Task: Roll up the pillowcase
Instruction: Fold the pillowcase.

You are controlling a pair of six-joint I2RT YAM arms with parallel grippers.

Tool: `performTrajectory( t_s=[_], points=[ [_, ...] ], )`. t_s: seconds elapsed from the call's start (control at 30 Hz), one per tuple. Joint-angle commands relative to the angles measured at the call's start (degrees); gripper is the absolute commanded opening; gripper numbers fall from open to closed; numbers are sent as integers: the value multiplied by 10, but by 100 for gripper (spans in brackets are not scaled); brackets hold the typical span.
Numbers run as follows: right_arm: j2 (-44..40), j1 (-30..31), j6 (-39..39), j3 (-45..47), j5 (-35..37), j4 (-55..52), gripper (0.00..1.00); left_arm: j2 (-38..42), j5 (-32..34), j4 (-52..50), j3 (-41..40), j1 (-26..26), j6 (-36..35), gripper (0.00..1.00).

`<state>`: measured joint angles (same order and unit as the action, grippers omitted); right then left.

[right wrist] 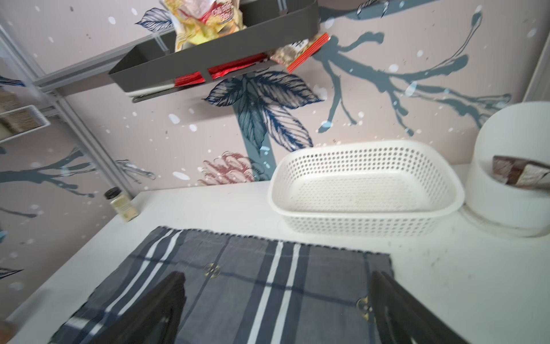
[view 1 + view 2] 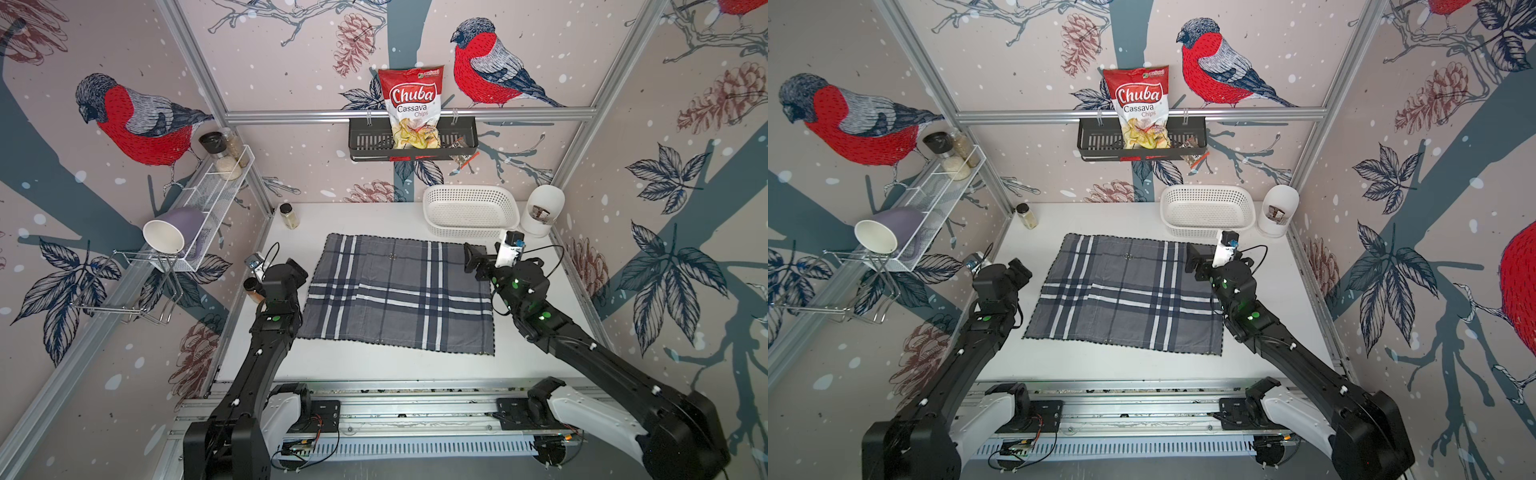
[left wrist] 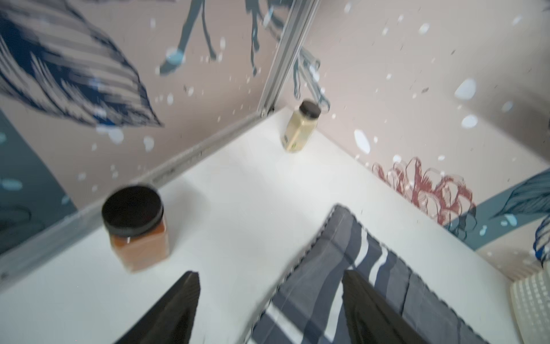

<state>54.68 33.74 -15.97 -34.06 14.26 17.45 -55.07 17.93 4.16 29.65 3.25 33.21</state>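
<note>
The dark grey plaid cloth pillowcase [image 2: 399,291] lies flat and unrolled in the middle of the white table [image 2: 374,216], and the left tool [image 3: 269,275] and right tool [image 1: 276,276], both spread open and empty over its side edges, seem poised to pinch an edge and begin rolling.

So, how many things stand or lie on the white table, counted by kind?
Cloths: 1, the pillowcase
Spice jars: 2, the pale jar and the orange jar
Baskets: 1, the white basket
Containers: 1, the round white container
Total: 5
</note>
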Motion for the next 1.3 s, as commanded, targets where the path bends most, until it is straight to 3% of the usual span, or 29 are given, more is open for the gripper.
performTrajectory(
  t_s=[0.0,0.2,0.37,0.47,0.63,0.77,0.87,0.93,1.0,1.1,1.13,1.17,1.2,1.27],
  points=[
    [-44,30,-107,19,-14,-112,100,-13,-49,-103,-8,13,60,82],
    [-72,54,-211,10,-4,-278,100,-133,-108,-131,9,61,61,84],
    [-104,28,-282,22,14,-365,100,-184,-135,-119,6,65,56,83],
    [-140,-52,-294,39,-35,-389,100,-205,-132,-127,10,65,42,80],
    [-180,-266,-235,63,-193,-403,100,-197,-130,-135,-7,66,34,71],
    [-164,-355,-198,57,-259,-407,100,-193,-153,-121,-26,67,31,52],
    [-138,-374,-189,50,-276,-403,100,-208,-173,-100,-42,67,35,40],
    [-128,-376,-184,46,-275,-400,100,-224,-192,-86,-46,67,29,23],
    [-127,-376,-186,48,-273,-394,100,-231,-200,-77,-47,67,26,16],
    [-128,-376,-185,56,-282,-382,100,-233,-213,-75,-43,67,20,26],
    [-126,-376,-186,57,-284,-381,100,-230,-217,-85,-41,67,19,39],
    [-125,-376,-186,56,-287,-381,100,-223,-215,-98,-39,66,17,61],
    [-124,-375,-186,55,-290,-381,100,-213,-203,-117,-38,66,17,69],
    [-125,-375,-186,52,-289,-379,100,-186,-173,-156,-35,66,16,72]
  ],
)
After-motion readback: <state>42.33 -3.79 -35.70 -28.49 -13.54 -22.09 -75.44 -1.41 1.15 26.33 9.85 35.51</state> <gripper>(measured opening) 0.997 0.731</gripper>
